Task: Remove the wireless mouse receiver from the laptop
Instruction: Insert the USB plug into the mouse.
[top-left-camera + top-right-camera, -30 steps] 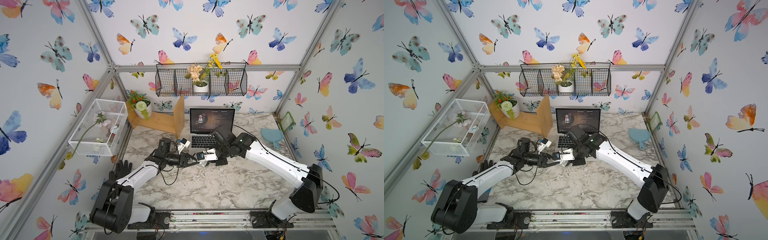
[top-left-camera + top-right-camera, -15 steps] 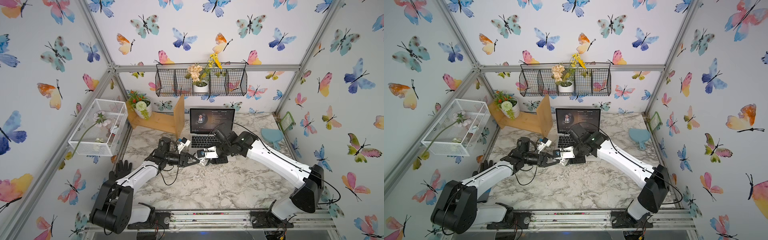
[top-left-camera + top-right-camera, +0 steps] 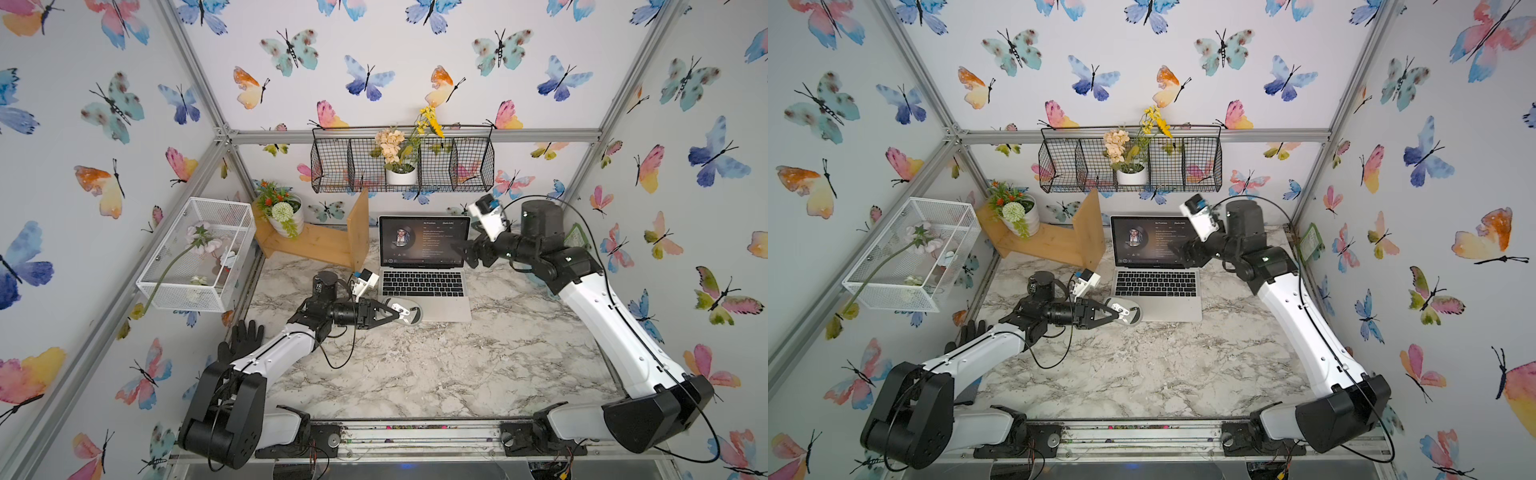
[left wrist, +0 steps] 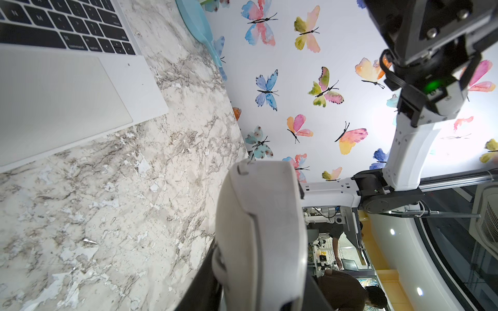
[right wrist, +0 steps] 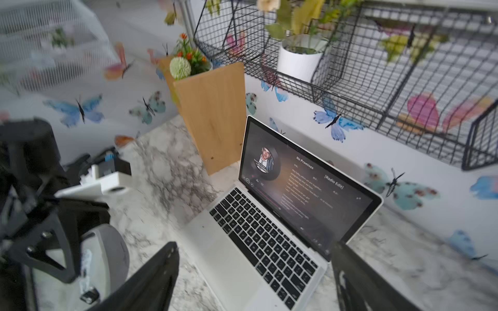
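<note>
Risk: right pincer (image 3: 463, 254) hung spread wide and empty just off the right screen edge of the laptop (image 3: 424, 308), so a careless swing could knock it. Left pincer (image 3: 397, 311) was clamped on the mouse (image 3: 414, 312) at the laptop's front-left corner. What looked like the receiver (image 5: 88, 294), a dark stub, sat in the mouse's underside, and a tilt could shake it loose.

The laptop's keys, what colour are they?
Black keys on the slim silver laptop, clearest in the right wrist view.
</note>
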